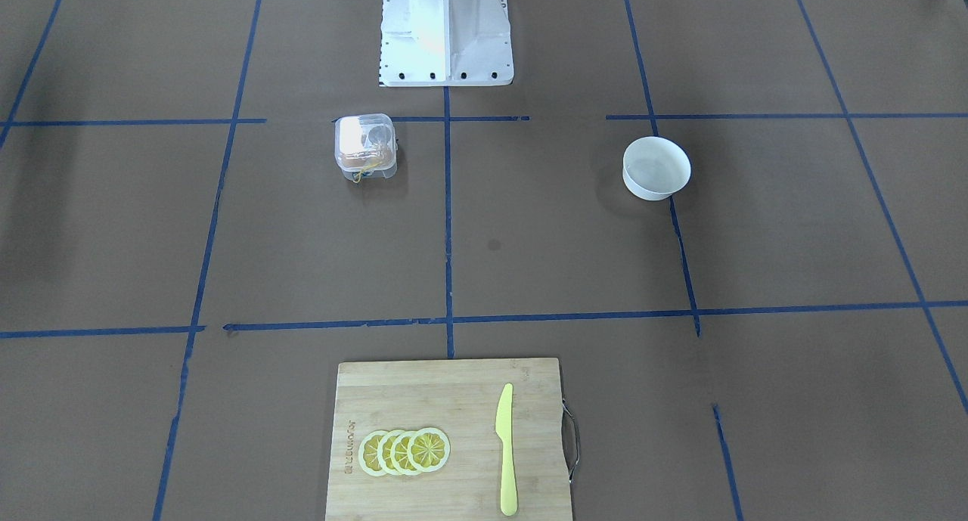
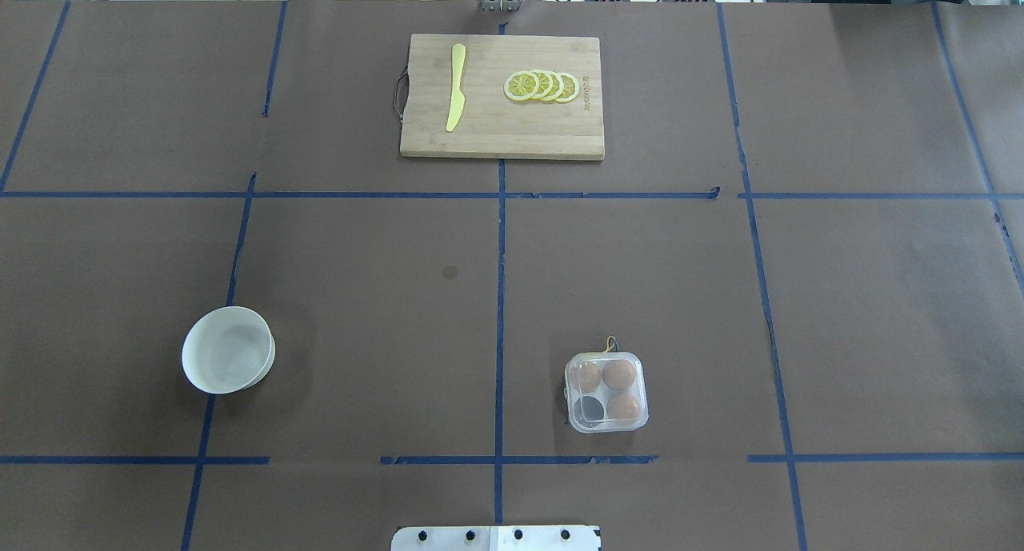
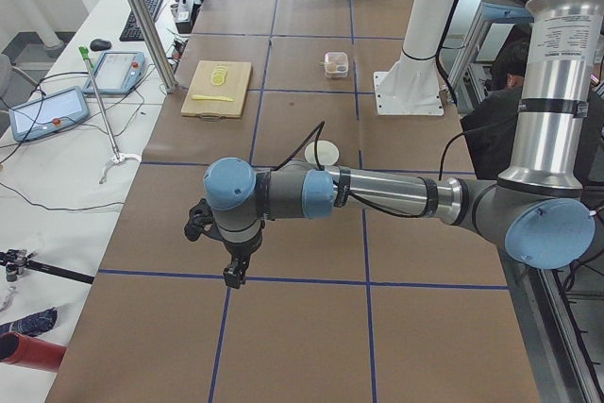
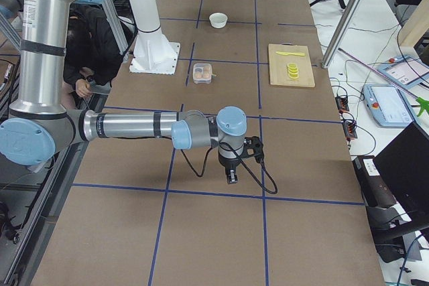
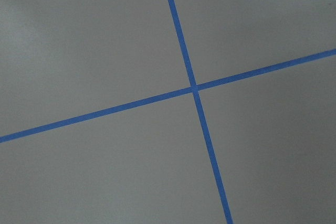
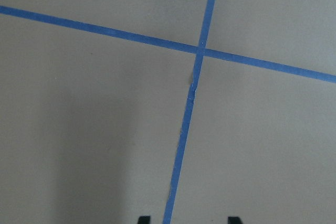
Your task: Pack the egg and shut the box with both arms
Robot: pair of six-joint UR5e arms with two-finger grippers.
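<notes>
The clear plastic box (image 2: 606,391) stands on the brown table, right of the middle tape line, and also shows in the front-facing view (image 1: 365,147). Its lid seems to lie down over the cups. Three brown eggs sit in its cups, two of them at the far side (image 2: 618,373); the near-left cup (image 2: 590,409) is empty. My left gripper (image 3: 231,276) hangs over bare table far from the box; I cannot tell whether it is open or shut. My right gripper (image 6: 186,220) is open and empty over a tape crossing, and shows far from the box in the right side view (image 4: 231,177).
A white bowl (image 2: 228,349) stands empty on the left half of the table. A wooden cutting board (image 2: 502,139) at the far edge holds a yellow knife (image 2: 456,87) and lemon slices (image 2: 542,86). The white pedestal base (image 1: 446,33) is at the robot's side.
</notes>
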